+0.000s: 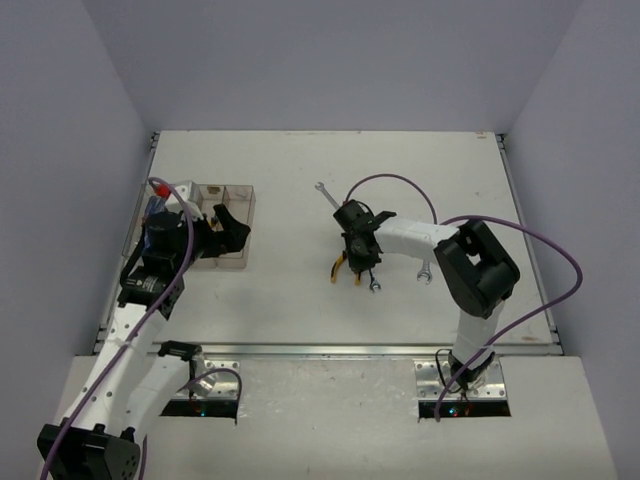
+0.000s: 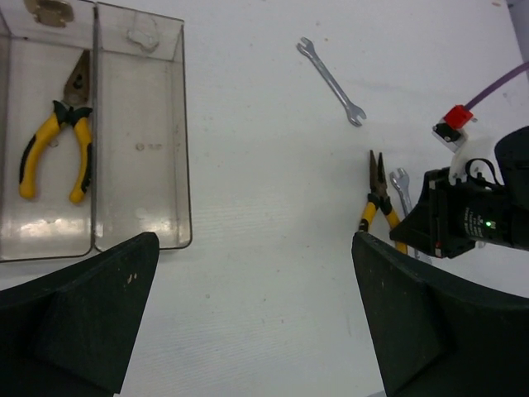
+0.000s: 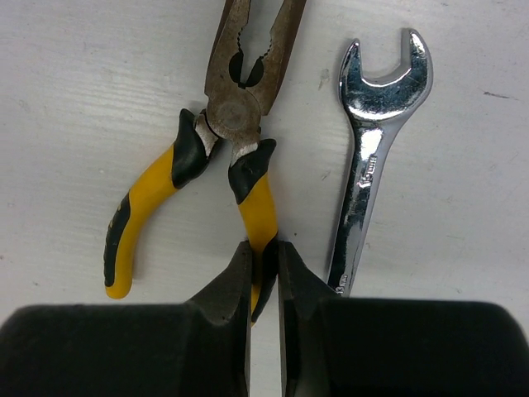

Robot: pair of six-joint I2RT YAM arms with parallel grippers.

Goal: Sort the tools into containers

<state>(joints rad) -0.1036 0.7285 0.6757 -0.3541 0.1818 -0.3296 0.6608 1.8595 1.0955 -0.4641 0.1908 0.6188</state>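
Observation:
Yellow-and-black-handled pliers (image 3: 240,124) lie on the white table, jaws pointing away. My right gripper (image 3: 264,252) is shut on their right handle, near its end. A silver open-end wrench (image 3: 372,157) lies just right of them, not touching the fingers. From above, the right gripper (image 1: 360,262) is at mid-table over the pliers (image 1: 340,268). The clear containers (image 1: 225,215) stand at the left, with my left gripper (image 1: 232,235) open and empty above them. Another pair of yellow pliers (image 2: 62,141) lies in one bin (image 2: 140,165); the bin to its right looks bare.
A second wrench (image 1: 326,194) lies behind the right gripper and a third (image 1: 424,272) to its right, near the arm. Red and blue handles (image 1: 158,190) show at the bins' left end. The table's raised left edge (image 1: 140,215) runs close to the containers.

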